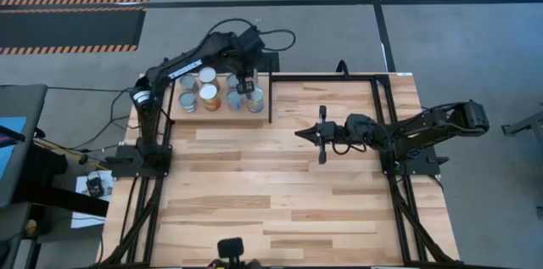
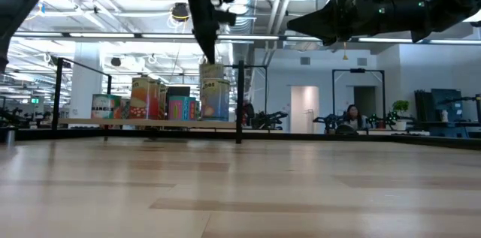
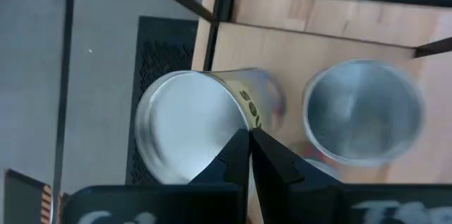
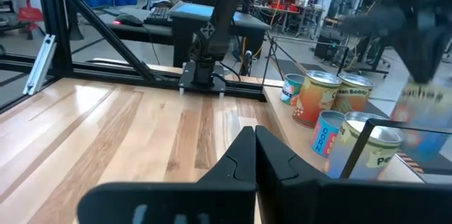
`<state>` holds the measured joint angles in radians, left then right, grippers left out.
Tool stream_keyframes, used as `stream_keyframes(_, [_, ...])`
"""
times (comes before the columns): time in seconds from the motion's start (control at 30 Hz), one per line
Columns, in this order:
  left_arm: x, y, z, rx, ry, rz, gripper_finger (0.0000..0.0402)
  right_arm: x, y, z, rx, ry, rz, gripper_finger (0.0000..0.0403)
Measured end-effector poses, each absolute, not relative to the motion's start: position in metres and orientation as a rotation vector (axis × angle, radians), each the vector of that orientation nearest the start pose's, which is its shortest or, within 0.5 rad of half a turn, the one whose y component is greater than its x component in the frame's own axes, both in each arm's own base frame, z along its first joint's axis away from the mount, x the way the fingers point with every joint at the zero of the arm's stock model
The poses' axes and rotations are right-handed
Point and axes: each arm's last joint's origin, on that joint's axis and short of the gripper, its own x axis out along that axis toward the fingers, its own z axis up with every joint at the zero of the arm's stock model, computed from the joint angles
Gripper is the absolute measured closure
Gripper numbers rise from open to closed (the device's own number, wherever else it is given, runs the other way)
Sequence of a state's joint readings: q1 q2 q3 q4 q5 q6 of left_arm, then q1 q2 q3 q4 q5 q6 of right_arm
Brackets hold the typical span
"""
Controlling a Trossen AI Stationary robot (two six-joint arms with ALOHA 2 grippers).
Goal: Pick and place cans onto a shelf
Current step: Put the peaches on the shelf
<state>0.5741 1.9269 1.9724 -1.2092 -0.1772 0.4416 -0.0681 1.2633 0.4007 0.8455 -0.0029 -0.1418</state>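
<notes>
Cans [image 1: 219, 90] grouped on the shelf [image 1: 222, 117] at the far left of the table [image 1: 280, 193], standing upright in two close rows, silver lids up. No loose tins visible elsewhere on the planks.

Left gripper [image 1: 248, 87] hovering directly over the right end of the group, fingers pressed together and empty, tips just above the rim of one lid in the left wrist view. Right gripper [image 1: 321, 133] waiting over mid-table, well apart from the shelf, likewise closed on nothing.

Judged from looks: rigid metal tins, probably moderately heavy if full, unlikely to crush. Labelled sides likely give fair friction; polished lids look slick. Best hold probably across the cylindrical wall, mid-height, fingers opposite each other. Tight spacing leaves little room between neighbours, so risk of nudging one over.
</notes>
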Motion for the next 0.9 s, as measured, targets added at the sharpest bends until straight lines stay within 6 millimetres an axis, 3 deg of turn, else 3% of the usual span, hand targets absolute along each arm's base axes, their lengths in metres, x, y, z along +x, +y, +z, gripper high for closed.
stream_keyframes(0.13, [0.332, 0.23, 0.32, 0.134, 1.286, 0.388, 0.0402, 0.241, -0.016, 0.206, -0.15, 0.022, -0.064, 0.0392])
stream_keyframes(0.57, [0.338, 0.252, 0.305, 0.105, 1.217, 0.365, 0.0402, 0.241, -0.016, 0.207, -0.157, 0.021, -0.064, 0.0392])
stream_keyframes(0.9, [0.342, 0.26, 0.286, 0.056, 1.238, 0.316, 0.0401, 0.241, -0.016, 0.206, -0.157, 0.023, -0.063, 0.0392])
